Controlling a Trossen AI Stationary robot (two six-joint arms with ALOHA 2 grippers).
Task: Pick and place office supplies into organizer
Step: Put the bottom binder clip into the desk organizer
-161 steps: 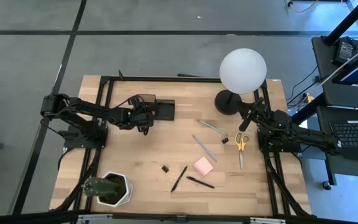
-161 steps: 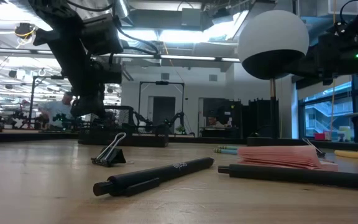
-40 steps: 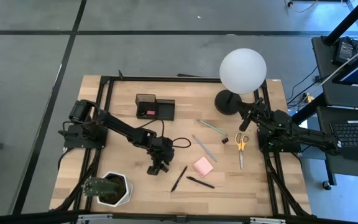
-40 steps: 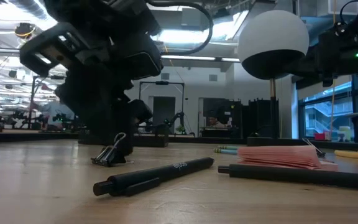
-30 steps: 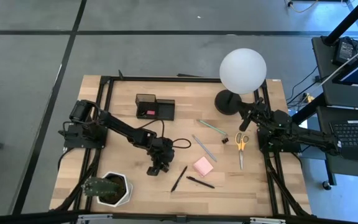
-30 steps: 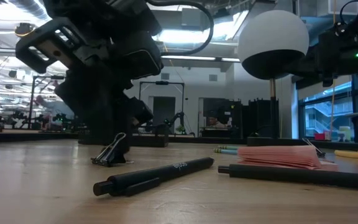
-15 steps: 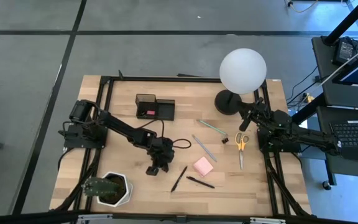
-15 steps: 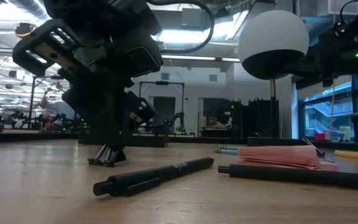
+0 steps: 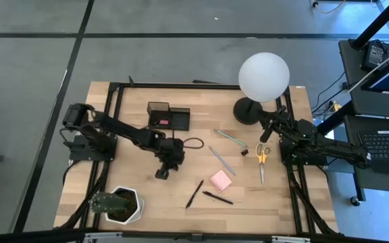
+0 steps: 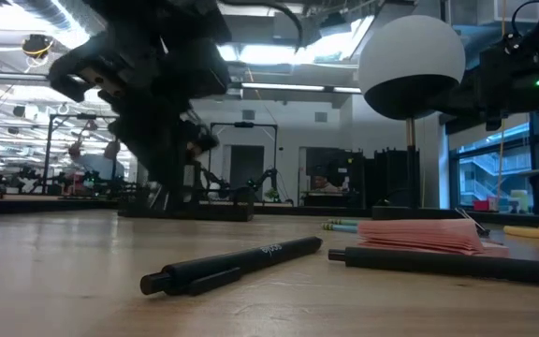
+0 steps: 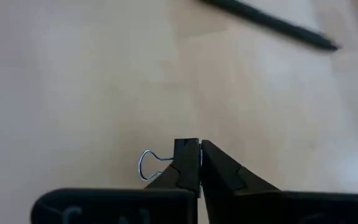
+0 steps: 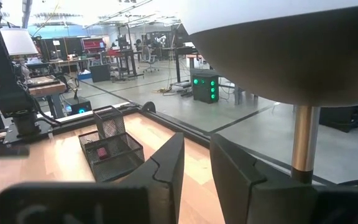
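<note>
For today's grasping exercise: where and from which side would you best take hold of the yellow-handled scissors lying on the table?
Grip the scissors across the closed blades just below the yellow handles, coming straight down from above. They lie flat, handles toward the lamp, and the blades are narrow with bare wood on both sides there.

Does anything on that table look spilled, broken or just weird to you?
Nothing looks damaged. The pens, pencils, scissors and sticky-note pad lie scattered loose on the table, outside the organizer. The left gripper holds a binder clip.
</note>
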